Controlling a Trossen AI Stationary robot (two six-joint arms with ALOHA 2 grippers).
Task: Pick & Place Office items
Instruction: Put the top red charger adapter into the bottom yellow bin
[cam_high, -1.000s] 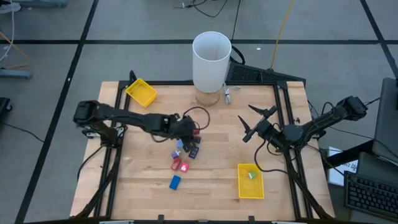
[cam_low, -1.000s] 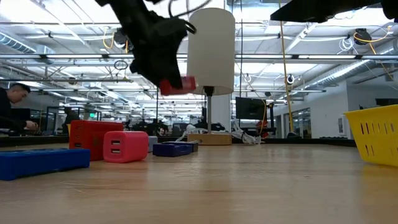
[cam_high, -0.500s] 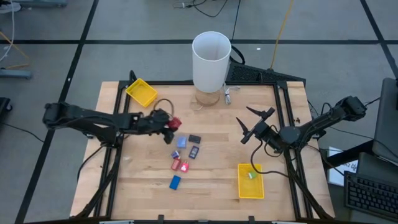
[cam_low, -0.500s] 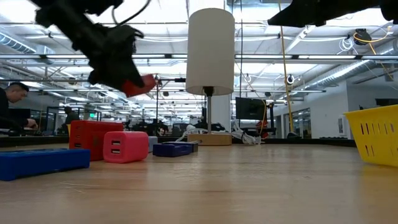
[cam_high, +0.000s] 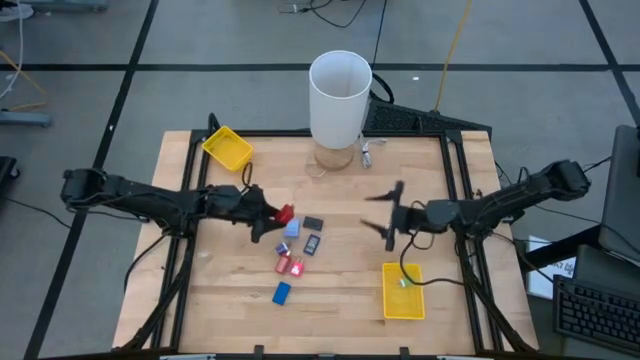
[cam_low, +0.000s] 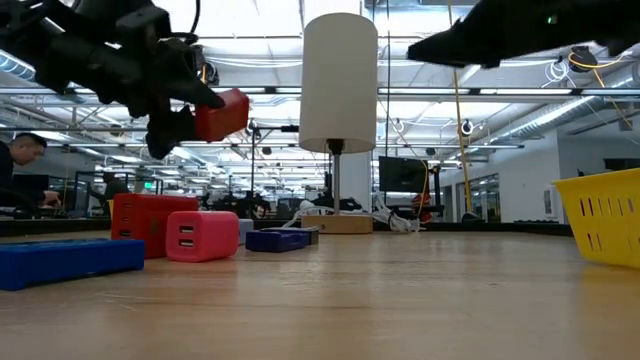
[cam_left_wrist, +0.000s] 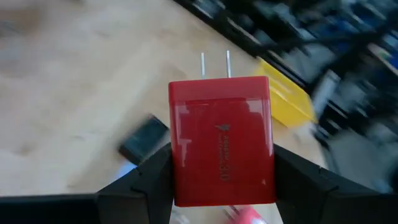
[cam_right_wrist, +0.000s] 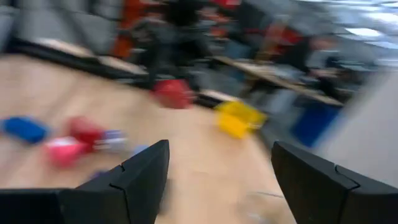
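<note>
Carrying red charger pinched in left hand, swung back beside desk's item cluster; right hand spread, approaching.

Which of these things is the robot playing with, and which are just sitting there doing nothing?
Part of the job:
- red charger, held up off the table in the left claw
- little blocks on the table
- right claw, open, empty
- yellow tray in front

Just lying about:
- white cylinder
- yellow tray at the back
</note>
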